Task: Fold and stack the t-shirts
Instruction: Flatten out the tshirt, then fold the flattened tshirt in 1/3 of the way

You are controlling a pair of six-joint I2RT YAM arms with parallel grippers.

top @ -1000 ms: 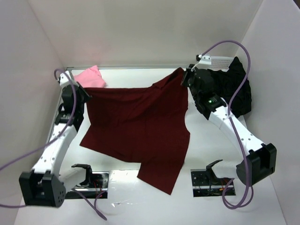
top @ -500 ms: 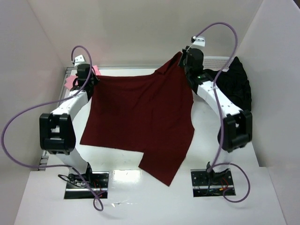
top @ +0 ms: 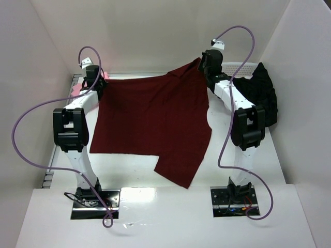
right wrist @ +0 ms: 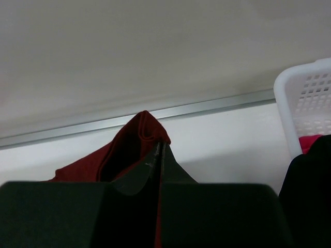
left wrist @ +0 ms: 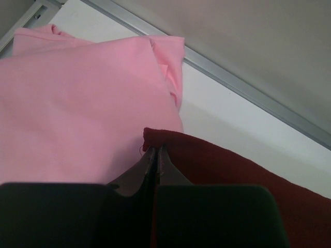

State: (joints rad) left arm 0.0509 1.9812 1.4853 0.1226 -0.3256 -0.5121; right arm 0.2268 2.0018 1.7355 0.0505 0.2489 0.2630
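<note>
White table (top: 124,170); far right, black t-shirt (top: 261,95) heaped over mesh basket (top: 239,66).

Pink t-shirt (left wrist: 77,103) ran off left edge of left wrist view and sat mostly behind left arm from above. Basket (right wrist: 302,93) and black t-shirt (right wrist: 310,181) were cut by right edge. Maroon t-shirt (top: 155,119) corners were buried inside pinched left gripper (left wrist: 156,155) and right gripper (right wrist: 160,150).

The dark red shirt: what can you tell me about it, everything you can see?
The dark red shirt is soft, maroon cloth, spread wide across the white table, with one flap reaching toward the near edge. Its two far corners are pinched: the left arm's fingers grip the left one, next to a pink shirt, and the right arm's fingers grip the right one, bunched into a peak.
</note>
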